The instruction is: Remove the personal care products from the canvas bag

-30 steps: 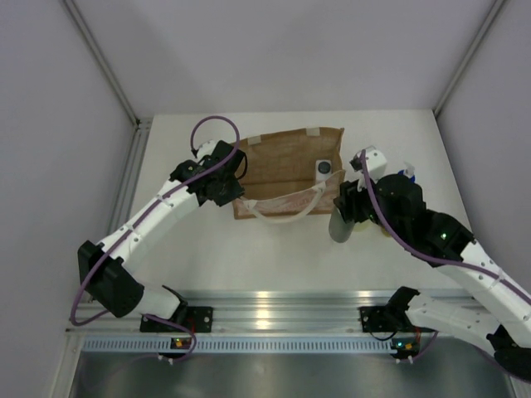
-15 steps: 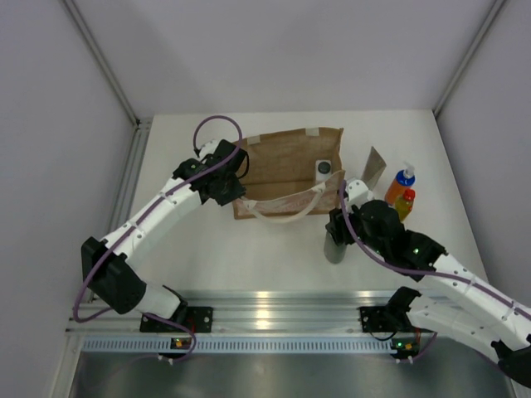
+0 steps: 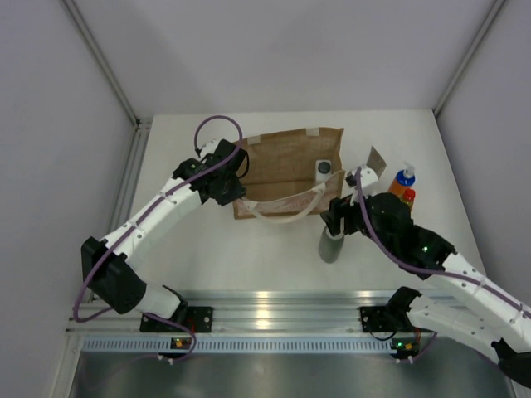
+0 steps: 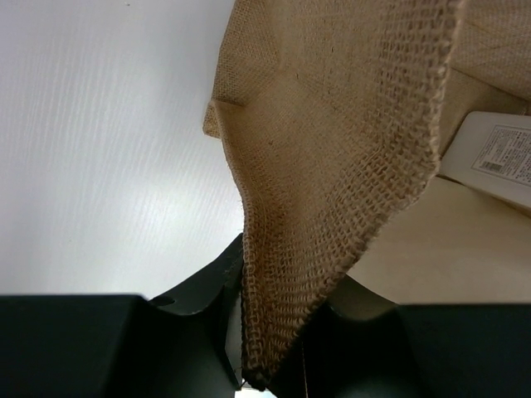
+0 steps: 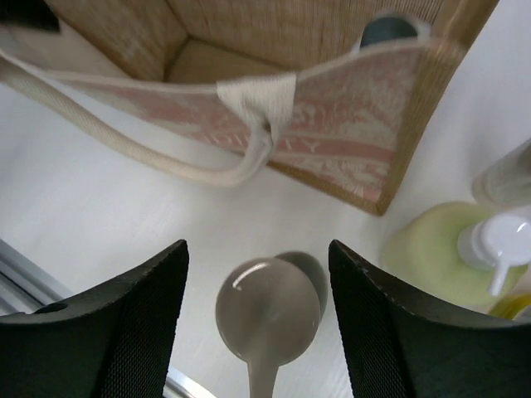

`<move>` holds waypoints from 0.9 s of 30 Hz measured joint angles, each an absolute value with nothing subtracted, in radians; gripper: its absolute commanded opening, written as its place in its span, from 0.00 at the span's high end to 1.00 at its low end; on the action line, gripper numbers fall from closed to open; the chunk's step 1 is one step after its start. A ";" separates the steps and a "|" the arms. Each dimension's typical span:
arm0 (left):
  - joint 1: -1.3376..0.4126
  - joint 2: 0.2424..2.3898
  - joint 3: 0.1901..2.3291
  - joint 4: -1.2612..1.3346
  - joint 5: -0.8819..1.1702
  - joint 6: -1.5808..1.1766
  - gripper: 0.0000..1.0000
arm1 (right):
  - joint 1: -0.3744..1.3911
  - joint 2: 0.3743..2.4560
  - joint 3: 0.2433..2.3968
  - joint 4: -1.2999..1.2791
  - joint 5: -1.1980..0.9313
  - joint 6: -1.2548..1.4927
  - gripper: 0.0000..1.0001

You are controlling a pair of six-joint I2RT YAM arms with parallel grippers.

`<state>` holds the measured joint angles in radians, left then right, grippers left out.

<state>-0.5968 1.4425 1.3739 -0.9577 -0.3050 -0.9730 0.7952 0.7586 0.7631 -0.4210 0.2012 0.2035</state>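
Observation:
The canvas bag (image 3: 282,166) lies open on the table. My left gripper (image 3: 230,184) is shut on the bag's left rim; the left wrist view shows the woven fabric (image 4: 332,166) pinched between its jaws (image 4: 282,332). The white square dark-capped bottle (image 3: 323,169) sits inside the bag at the right end. The grey cylinder (image 3: 331,246) stands on the table in front of the bag. My right gripper (image 3: 336,217) is open just above it, with the pale cap (image 5: 270,319) free between the fingers (image 5: 257,249). The sachet (image 3: 375,164), orange-blue bottle (image 3: 404,180) and amber bottle (image 3: 409,197) are to the right. The pale-yellow bottle (image 5: 440,249) shows beside the bag.
A white rope handle (image 3: 286,214) droops over the bag's front. White walls enclose the table on three sides. The metal rail (image 3: 265,319) with both arm bases runs along the near edge.
My right gripper carried the grey cylinder toward the near side, set it upright on the table and is now opening just above it. The left gripper kept its hold on the bag.

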 measured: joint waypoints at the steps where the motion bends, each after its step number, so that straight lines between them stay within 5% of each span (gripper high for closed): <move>1: -0.597 1.443 1.374 -0.958 -0.302 -0.973 0.69 | 0.795 0.761 0.797 -0.423 0.206 0.203 0.31; 8: -0.597 1.443 1.374 -0.958 -0.278 -0.973 0.69 | 0.795 0.864 1.118 -0.443 0.237 0.208 0.32; 16: -0.597 1.419 1.308 -0.937 -0.278 -0.974 0.69 | 0.795 1.260 1.475 -0.566 0.273 0.279 0.35; 27: -0.600 1.392 1.230 -0.902 -0.265 -0.973 0.69 | 0.795 1.473 1.483 -0.754 0.290 0.390 0.31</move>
